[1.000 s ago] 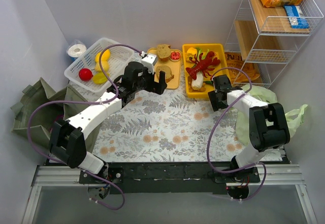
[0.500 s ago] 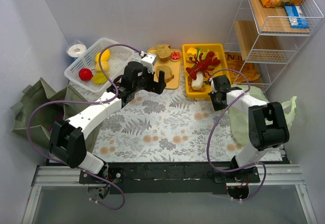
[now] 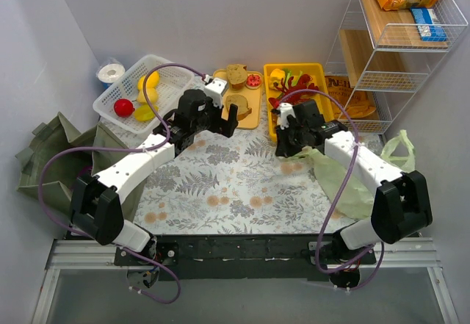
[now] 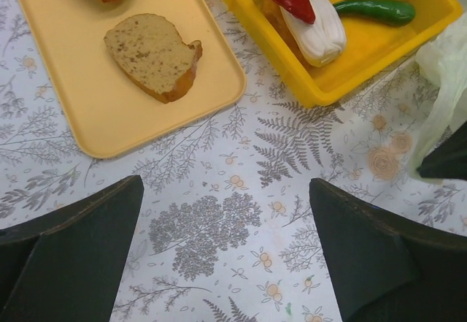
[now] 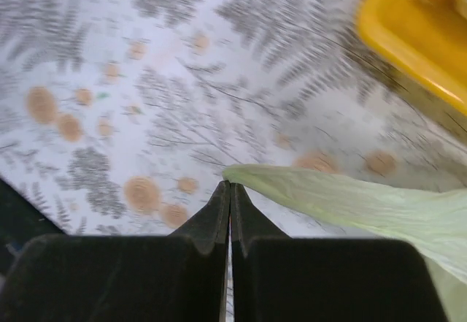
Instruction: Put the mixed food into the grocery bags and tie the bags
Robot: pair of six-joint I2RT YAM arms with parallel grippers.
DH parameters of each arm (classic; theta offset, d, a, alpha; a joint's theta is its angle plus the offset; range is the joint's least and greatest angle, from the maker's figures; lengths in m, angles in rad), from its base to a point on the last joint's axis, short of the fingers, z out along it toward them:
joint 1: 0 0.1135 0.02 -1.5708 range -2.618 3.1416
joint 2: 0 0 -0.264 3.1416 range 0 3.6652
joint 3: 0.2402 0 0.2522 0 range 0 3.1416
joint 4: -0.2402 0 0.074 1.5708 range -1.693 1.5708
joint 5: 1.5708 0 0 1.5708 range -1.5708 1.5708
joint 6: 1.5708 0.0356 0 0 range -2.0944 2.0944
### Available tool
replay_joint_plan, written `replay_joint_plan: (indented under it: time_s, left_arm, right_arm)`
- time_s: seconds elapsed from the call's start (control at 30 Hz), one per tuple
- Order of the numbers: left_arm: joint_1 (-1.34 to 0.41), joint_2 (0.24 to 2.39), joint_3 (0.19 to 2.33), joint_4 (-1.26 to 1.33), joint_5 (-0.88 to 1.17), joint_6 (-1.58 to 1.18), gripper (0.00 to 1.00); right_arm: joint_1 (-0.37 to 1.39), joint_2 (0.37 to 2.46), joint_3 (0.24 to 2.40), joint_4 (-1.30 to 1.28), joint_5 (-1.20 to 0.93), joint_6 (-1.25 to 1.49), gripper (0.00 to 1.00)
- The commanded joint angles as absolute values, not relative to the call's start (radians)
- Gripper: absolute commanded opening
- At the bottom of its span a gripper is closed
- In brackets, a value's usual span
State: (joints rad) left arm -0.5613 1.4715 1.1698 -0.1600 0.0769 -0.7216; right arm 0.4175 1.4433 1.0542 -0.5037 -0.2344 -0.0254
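Right wrist: right gripper (image 5: 230, 185) is clenched on a thin edge of the pale-green bag (image 5: 350, 205), just in front of the yellow bin (image 5: 408, 37). Left gripper (image 4: 226, 183) is held wide open, empty, beside the bin. Mixed food (image 4: 314, 26) is seen inside the bin. Risk: marginal pinch; film can be torn or slipped free under tension.

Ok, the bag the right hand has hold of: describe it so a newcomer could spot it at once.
Start at the fern-print tablecloth and look to its right side, near the yellow bin. There a thin pale-green plastic bag lies stretched across the cloth, its tip pinched in the right hand. It is pale and crinkly, unlike the dark olive fabric tote bunched at the far left.
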Motion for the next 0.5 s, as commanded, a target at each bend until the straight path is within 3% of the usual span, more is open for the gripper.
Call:
replay_joint_plan:
  time_s: [0.0, 0.17, 0.37, 0.4, 0.47]
  left_arm:
    - [-0.563, 1.367, 1.143, -0.160, -0.041, -0.640, 0.98]
    - [-0.548, 1.348, 1.131, -0.161, -0.233, -0.595, 0.98]
    - [-0.459, 1.289, 1.105, -0.172, -0.276, -0.601, 0.98]
    - [-0.453, 1.279, 1.095, -0.179, -0.272, -0.598, 0.98]
    - [-0.453, 1.238, 1.052, -0.181, -0.241, -0.581, 0.98]
  right_arm:
    - [0.557, 1.431, 1.169, -0.522, -0.411, 0.018, 0.01]
    - [0.698, 1.514, 1.279, -0.459, -0.527, 0.046, 0.01]
    - [0.756, 1.560, 1.368, -0.396, -0.597, 0.069, 0.03]
    - [0.758, 1.560, 1.379, -0.411, -0.600, 0.074, 0.23]
    - [0.756, 1.551, 1.400, -0.433, -0.606, 0.078, 0.50]
